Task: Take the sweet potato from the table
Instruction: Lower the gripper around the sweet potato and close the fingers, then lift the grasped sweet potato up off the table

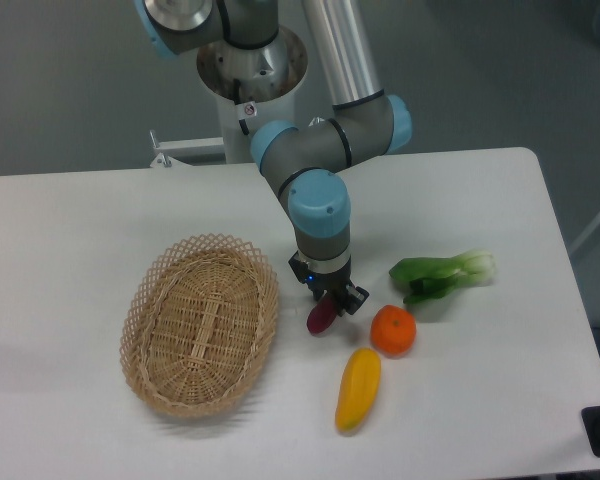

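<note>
A: Gripper (332, 298)?
B: Down over the sweet potato (321, 317); its upper end sits between the fingers, can't tell if clamped.
A: Potato location?
B: On the table (80, 220), between basket (202, 323) and orange (392, 330), above the yellow fruit (358, 388).

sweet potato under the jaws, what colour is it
Dark purple-magenta; the sweet potato shows in the fixed camera view, partly covered by the gripper.

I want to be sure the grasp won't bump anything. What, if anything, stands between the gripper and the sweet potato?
Nothing visible does. The gripper is right over the sweet potato, its fingers down at the tuber's upper end. The orange lies beside it to the right, and the basket to the left, both apart from it.
</note>
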Robot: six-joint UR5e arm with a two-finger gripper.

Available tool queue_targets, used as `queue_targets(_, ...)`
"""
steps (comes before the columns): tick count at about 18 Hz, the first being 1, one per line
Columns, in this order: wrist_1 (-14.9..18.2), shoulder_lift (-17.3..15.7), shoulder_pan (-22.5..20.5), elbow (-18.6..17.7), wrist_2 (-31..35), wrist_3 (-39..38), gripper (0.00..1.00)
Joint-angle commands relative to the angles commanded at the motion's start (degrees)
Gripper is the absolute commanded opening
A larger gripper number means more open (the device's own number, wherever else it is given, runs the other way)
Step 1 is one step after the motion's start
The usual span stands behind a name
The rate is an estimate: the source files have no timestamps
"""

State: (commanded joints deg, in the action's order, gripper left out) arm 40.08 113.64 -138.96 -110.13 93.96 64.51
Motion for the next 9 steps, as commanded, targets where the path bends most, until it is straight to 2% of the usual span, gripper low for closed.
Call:
queue_targets(5,0.0,-0.96,0.0,0.88,-0.09,0.17,0.34)
queue_targets(9,0.7,-4.74,-0.26,2.1,-0.79,0.18,0.34)
